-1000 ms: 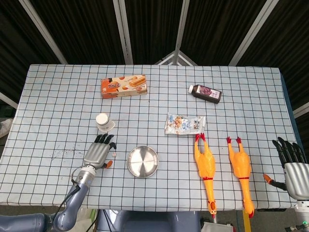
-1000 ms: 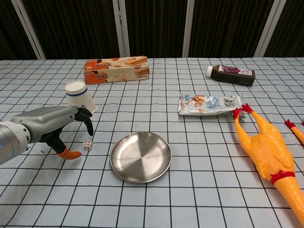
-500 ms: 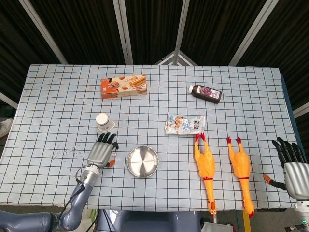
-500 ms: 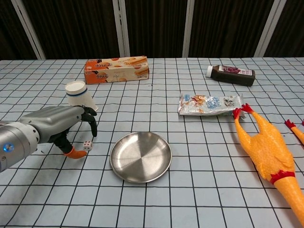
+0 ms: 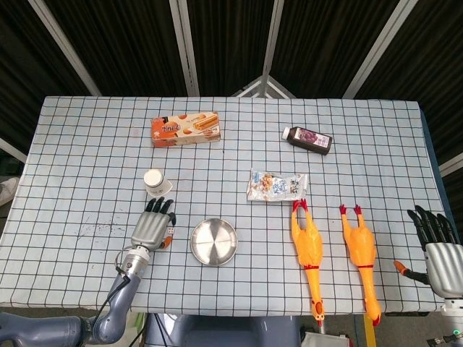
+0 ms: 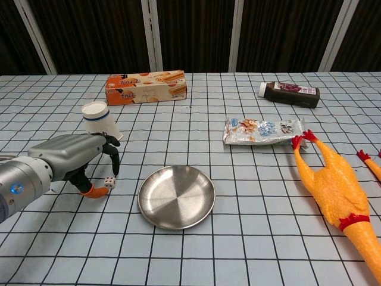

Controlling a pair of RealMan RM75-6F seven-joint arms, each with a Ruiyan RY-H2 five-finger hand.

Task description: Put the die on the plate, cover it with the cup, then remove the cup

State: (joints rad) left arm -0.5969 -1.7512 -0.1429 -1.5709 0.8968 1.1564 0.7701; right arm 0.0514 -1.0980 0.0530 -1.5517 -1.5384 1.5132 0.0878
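Observation:
The small white die (image 6: pixel 109 182) lies on the checked cloth just left of the steel plate (image 6: pixel 176 197). My left hand (image 6: pixel 76 157) arches over it, with fingertips (image 6: pixel 114 170) just above the die and the orange thumb tip close to its left side. In the head view the die shows between the left hand's thumb and fingers, beside the plate (image 5: pixel 214 241). The white paper cup (image 6: pixel 97 118) stands just behind the hand, also seen as the cup (image 5: pixel 153 181) from above. My right hand (image 5: pixel 436 249) hangs with fingers spread beyond the table's near right corner, holding nothing.
An orange snack box (image 5: pixel 185 129) and a dark bottle (image 5: pixel 307 139) lie at the back. A snack packet (image 5: pixel 278 186) lies mid-table. Two rubber chickens (image 5: pixel 309 246) (image 5: pixel 359 253) lie to the right of the plate.
My left hand has moved right and closed in over the die, the thumb tip drawing nearer to it. The die, cup, plate and right hand have stayed put.

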